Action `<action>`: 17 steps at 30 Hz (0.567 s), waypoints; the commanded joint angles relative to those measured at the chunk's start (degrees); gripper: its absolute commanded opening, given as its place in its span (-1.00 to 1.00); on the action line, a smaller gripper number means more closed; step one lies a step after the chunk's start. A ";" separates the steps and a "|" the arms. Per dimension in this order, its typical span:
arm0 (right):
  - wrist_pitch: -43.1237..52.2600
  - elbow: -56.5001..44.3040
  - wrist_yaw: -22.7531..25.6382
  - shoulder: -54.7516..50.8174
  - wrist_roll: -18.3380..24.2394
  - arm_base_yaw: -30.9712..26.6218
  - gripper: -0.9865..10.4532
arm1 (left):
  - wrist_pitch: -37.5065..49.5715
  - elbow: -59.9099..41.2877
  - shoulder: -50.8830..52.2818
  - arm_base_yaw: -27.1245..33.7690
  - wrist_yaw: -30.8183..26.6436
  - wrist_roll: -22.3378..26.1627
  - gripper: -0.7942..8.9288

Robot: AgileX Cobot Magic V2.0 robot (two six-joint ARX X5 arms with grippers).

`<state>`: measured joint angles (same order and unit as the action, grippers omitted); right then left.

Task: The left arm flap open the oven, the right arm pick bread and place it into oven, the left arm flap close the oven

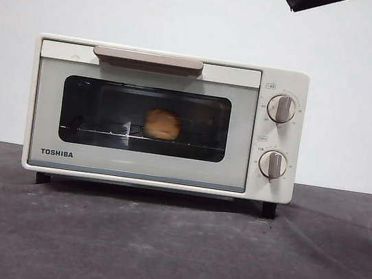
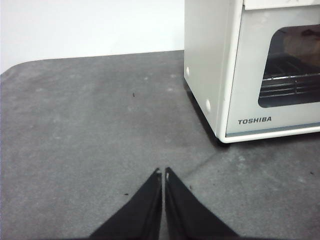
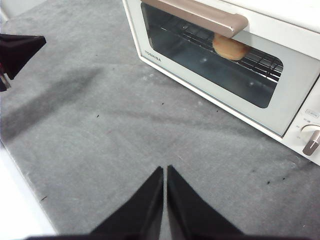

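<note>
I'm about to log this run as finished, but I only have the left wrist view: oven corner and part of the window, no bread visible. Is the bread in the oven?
Observer: Yes. The bread lies on the wire rack behind the glass of the oven.
Operator: Door fully shut?
Observer: From the front the door sits flush, with its handle up at the top.
Operator: Where is the right gripper?
Observer: The right gripper is shut and empty, above bare table in front of the oven.
</note>
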<state>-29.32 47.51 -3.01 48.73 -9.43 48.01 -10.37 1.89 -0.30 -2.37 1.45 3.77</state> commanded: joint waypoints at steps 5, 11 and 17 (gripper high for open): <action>0.59 0.55 0.07 0.22 -0.55 0.61 -0.82 | -0.33 -1.16 0.11 0.09 -0.04 -0.37 -0.80; 0.59 0.55 0.07 0.22 -0.55 0.61 -0.82 | -0.35 -1.14 0.11 0.09 -0.04 -0.37 -0.80; 0.59 0.55 0.07 0.22 -0.57 0.61 -0.82 | -0.33 -1.14 0.11 0.11 -0.04 -0.37 -0.80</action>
<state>-29.32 47.51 -3.01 48.73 -9.43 47.99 -10.35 1.87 -0.30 -2.37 1.43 3.53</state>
